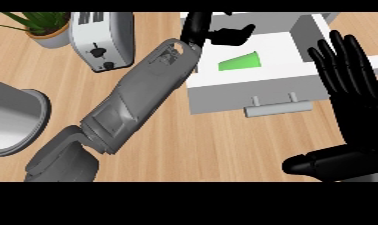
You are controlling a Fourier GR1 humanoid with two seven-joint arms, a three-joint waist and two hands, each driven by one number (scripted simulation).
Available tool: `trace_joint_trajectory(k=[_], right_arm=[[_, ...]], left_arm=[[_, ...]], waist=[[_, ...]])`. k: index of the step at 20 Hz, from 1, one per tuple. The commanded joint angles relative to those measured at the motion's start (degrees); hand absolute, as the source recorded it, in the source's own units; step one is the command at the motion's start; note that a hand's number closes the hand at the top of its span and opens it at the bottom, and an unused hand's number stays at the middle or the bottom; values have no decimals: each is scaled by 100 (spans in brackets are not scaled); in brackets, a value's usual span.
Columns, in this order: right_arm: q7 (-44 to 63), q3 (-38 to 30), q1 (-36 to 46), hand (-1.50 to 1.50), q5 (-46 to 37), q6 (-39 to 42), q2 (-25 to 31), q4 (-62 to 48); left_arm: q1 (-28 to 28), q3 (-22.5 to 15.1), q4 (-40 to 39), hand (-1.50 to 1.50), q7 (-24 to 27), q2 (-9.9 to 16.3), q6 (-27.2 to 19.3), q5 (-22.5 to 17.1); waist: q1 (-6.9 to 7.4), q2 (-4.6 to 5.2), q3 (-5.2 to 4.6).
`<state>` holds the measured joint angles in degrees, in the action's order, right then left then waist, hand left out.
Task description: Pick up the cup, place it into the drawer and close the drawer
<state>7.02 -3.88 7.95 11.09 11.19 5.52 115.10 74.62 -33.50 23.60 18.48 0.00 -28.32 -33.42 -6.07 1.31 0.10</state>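
The green cup (242,62) lies on its side inside the open drawer (255,100), left hand (218,31) above it with fingers apart, empty; the cup is probably light, rigid, best gripped across its sidewall.

Toaster (103,41), potted plant (42,26), metal pot (18,119)

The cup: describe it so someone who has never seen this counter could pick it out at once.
Find the white drawer standing open at the upper right of the wooden counter, its bar handle facing the robot. Inside it lies the cup, tipped on its side. It is the only bright green thing in view, just below the open left hand.
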Motion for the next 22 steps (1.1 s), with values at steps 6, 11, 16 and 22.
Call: trace_joint_trajectory(k=[6,11,16,22], right_arm=[[96,-118,133,-150,453,135,15,-90],[213,-149,164,-150,656,110,-15,-17],[544,-329,-129,150,990,362,329,457],[134,-484,-363,150,433,1150,1069,299]], left_arm=[[23,109,377,-150,406,0,158,-817],[149,462,361,-150,939,0,596,-1091],[-314,634,862,-150,889,0,532,-1128],[-977,861,1749,-150,704,488,584,-1228]], waist=[[53,-4,-3],[268,-47,-7],[509,-136,-11],[733,-184,-13]])
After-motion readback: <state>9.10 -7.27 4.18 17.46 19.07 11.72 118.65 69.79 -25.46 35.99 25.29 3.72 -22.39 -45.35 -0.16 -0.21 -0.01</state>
